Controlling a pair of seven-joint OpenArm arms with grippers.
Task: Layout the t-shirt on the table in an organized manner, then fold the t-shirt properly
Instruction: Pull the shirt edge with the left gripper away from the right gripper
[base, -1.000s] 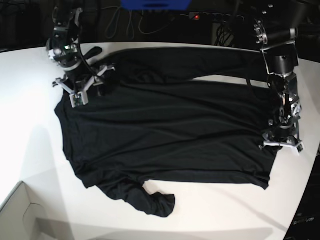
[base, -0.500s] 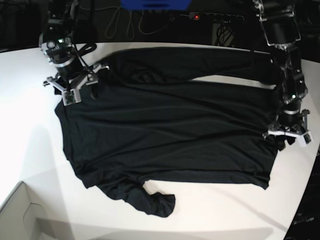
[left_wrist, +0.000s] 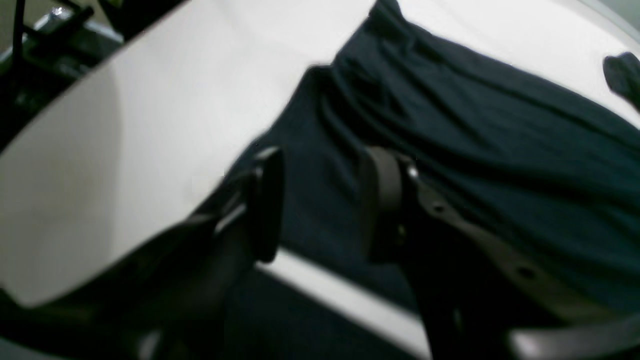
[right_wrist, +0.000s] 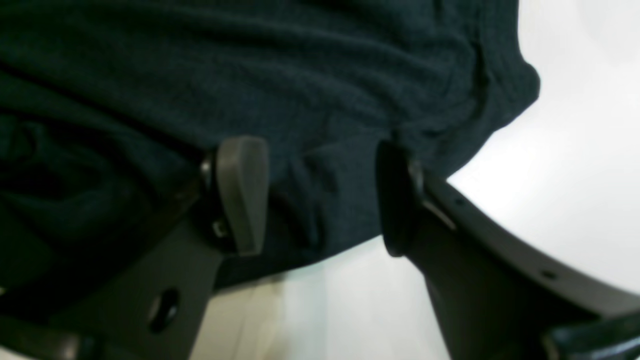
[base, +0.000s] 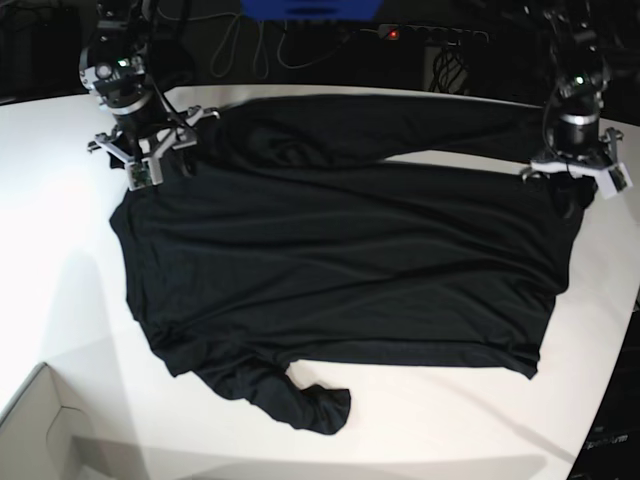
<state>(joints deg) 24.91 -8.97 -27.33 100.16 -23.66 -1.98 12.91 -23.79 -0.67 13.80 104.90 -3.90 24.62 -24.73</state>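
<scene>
The black t-shirt (base: 340, 260) lies spread on the white table (base: 60, 260). One sleeve stretches along the far edge, the other is bunched near the front (base: 305, 400). My right gripper (base: 150, 165) hovers open over the shirt's far left corner; in its wrist view the gripper (right_wrist: 320, 197) has dark fabric (right_wrist: 325, 75) showing beyond the gap and nothing pinched. My left gripper (base: 572, 185) stands open at the shirt's far right corner. Its wrist view shows the gripper (left_wrist: 325, 205) above the cloth (left_wrist: 475, 150), with the fingers (left_wrist: 267, 200) apart.
A pale cardboard box corner (base: 40, 430) sits at the front left. Behind the table, a power strip with a red light (base: 395, 33) and cables lie in the dark. The table's curved edge (base: 610, 380) runs close past the shirt on the right.
My left arm travelled from the shirt's near right hem up to its far right corner. My right arm drew back a little toward the far left. Both grippers stayed open.
</scene>
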